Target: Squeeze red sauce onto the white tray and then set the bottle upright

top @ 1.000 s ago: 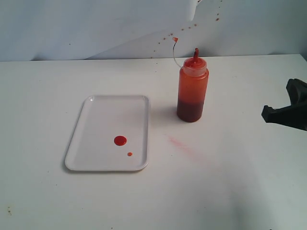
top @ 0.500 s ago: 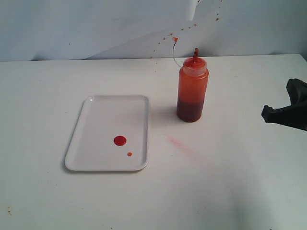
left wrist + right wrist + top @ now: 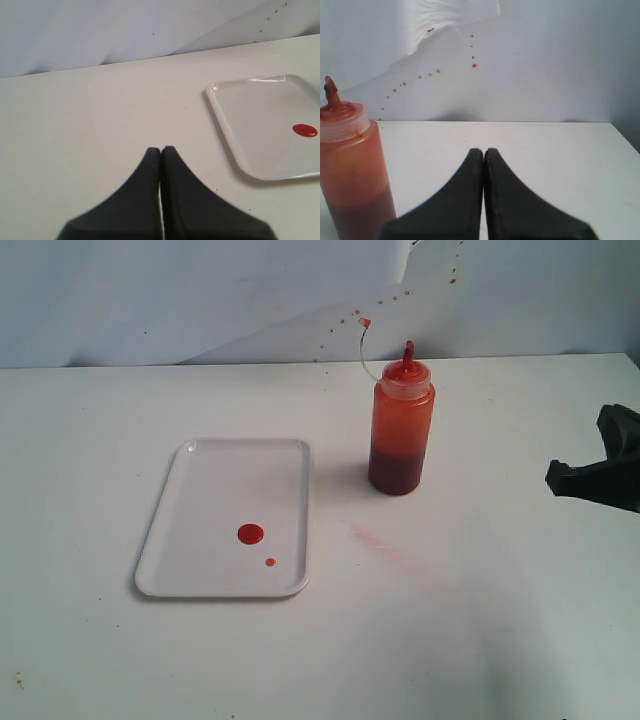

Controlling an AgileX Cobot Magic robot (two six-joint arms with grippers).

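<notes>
Stillness holds since a second ago; the bottle [image 3: 402, 430] stands upright right of centre, the red sauce [image 3: 250, 533] sits in two blobs on the white tray [image 3: 200, 490] at centre left; left gripper [image 3: 161, 148] and right gripper [image 3: 483, 150] stay clenched, empty; job looks finished.

White table [image 3: 480, 620], faint pink smear [image 3: 375, 538], pale backdrop [image 3: 150, 300] flecked with reddish spatter [image 3: 453, 280]

1. The left gripper [image 3: 161, 151] is black, its two fingers pressed tip to tip over the white table [image 3: 85, 125].
2. The white tray [image 3: 235, 120] lies flat on the table, apart from the gripper and partly out of frame.
3. One round blob of red sauce [image 3: 304, 130] sits on the tray.
4. The pale backdrop [image 3: 100, 30] behind the table carries a few small dark specks.
</notes>
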